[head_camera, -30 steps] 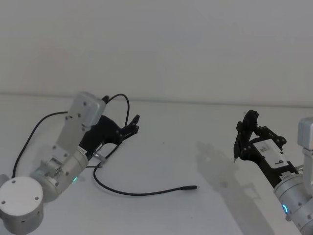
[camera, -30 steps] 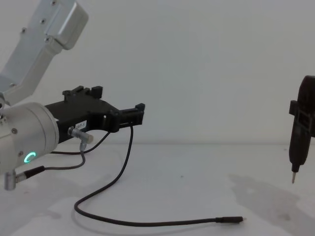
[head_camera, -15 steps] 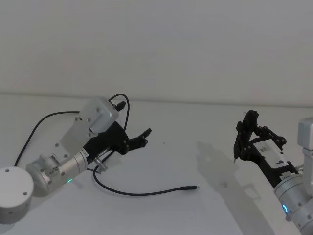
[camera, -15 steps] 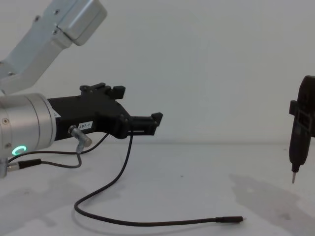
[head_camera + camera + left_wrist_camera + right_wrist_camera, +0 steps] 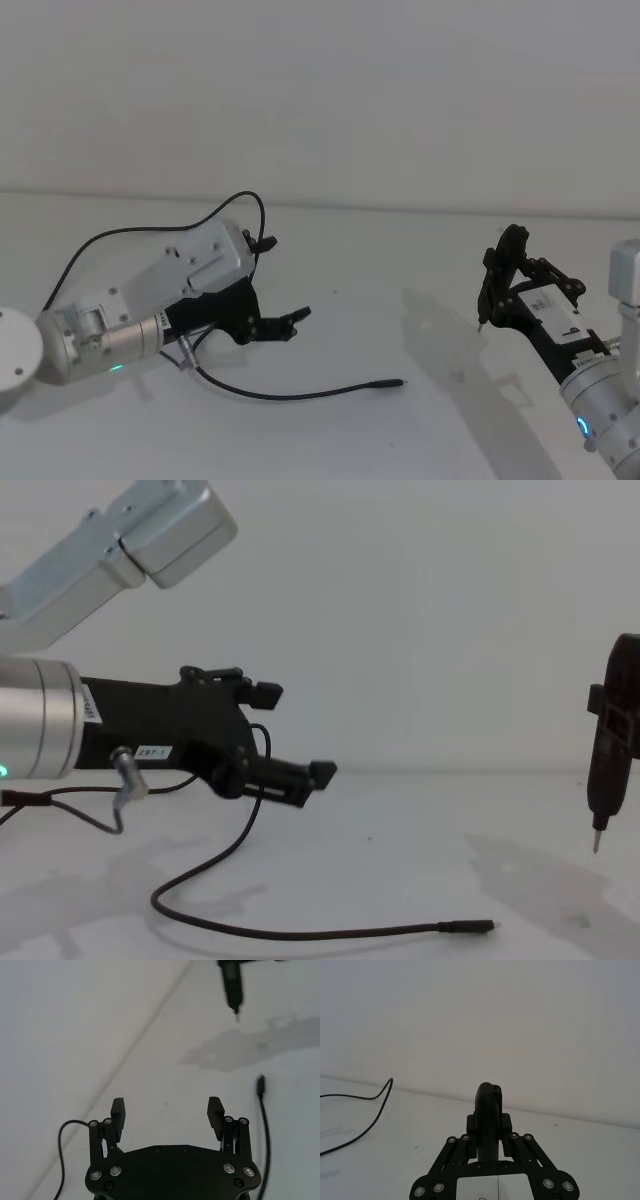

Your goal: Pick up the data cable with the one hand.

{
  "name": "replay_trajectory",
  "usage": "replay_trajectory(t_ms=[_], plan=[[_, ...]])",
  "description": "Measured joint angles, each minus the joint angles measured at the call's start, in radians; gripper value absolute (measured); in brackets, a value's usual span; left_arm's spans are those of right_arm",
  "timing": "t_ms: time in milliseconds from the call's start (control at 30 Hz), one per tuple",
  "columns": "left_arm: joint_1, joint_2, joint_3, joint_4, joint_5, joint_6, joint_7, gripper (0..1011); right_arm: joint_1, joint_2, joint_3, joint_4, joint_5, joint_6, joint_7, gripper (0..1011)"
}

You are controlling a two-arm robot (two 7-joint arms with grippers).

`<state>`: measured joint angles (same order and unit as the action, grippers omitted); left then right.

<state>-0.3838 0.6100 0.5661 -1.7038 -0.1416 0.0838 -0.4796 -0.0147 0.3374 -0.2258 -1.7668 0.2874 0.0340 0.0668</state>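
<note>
The data cable (image 5: 290, 396) lies on the white table as a long black cord, its slim plug (image 5: 386, 383) pointing right. The plug (image 5: 468, 927) also rests flat in the chest view. My left gripper (image 5: 282, 278) hovers above the cord's left bend, rolled onto its side and open. In the left wrist view its fingers (image 5: 215, 1110) stand wide apart around bare table, with the plug (image 5: 261, 1085) off to one side. My right gripper (image 5: 505, 287) hangs at the right, shut on a dark slim tool (image 5: 608, 770) with a pointed metal tip.
A thin grey wire with a silver connector (image 5: 121, 764) dangles from my left wrist near the cord. The cord's far loop (image 5: 245, 203) arches behind the left arm. The white table (image 5: 400, 310) meets a plain white wall behind.
My left gripper has swung forward and down toward the cord and rolled, so one finger now sits above the other. The right arm and the cable have not moved.
</note>
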Motion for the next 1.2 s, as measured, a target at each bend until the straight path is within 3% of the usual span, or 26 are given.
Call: replay_trajectory(t_ms=[133, 467, 767, 1200], plan=[[-0.031, 0.026, 0.018, 0.0, 0.004, 0.016, -0.079, 1000, 0.0, 0.0, 0.0, 0.0, 0.0, 0.0, 0.0, 268], [-0.082, 0.063, 0.052, -0.001, -0.002, 0.054, -0.204, 1000, 0.0, 0.0, 0.0, 0.0, 0.0, 0.0, 0.0, 268], [-0.109, 0.075, 0.077, -0.003, -0.008, 0.089, -0.254, 1000, 0.0, 0.0, 0.0, 0.0, 0.0, 0.0, 0.0, 268], [-0.131, 0.065, 0.115, 0.016, 0.015, 0.126, -0.266, 1000, 0.0, 0.0, 0.0, 0.0, 0.0, 0.0, 0.0, 268]])
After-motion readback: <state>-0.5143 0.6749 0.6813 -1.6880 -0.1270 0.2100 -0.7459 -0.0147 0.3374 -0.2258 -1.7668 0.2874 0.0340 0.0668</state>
